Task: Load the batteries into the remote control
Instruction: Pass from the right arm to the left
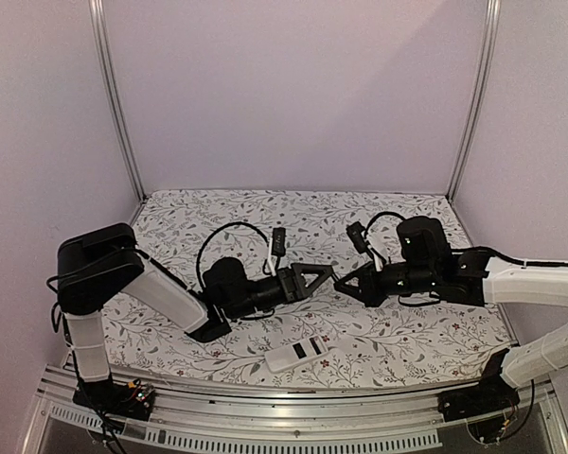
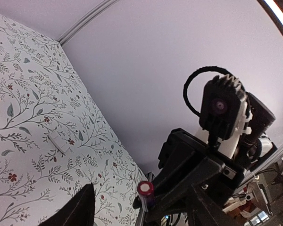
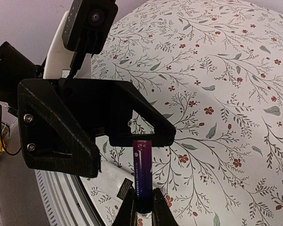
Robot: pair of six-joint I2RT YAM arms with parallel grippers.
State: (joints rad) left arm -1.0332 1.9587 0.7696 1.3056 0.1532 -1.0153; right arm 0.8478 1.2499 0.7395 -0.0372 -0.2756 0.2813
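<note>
**Step in hand.** A handover between the two arms is taking place above the middle of the bench (image 1: 218,213). The right tool (image 3: 144,209) is gripping one battery (image 3: 143,169) by its lower end at the bottom centre of its wrist view, with its jaws nearly shut on the thin body. The battery is pointing up at the left tool (image 1: 328,276). The left tool's jaws are standing well apart on either side of the battery's free, red-capped end. They are not gripping it, and a gap is showing beside it in the left wrist view.

**Next move, as judged.** The left tool needs to clamp the free end squarely before the right tool lets go. A poor bite on so slim a cylinder is risking a drop.

**Task items.** The remote (image 1: 296,353) is lying flat on the bench at lower centre of the top view, apart from both tools and below them in the frame. The second battery is not showing clearly in any view.

**Containers.** A dark patch is showing on the remote's upward face. Whether it is the slot, and whether anything is sitting in it, cannot be told.
</note>
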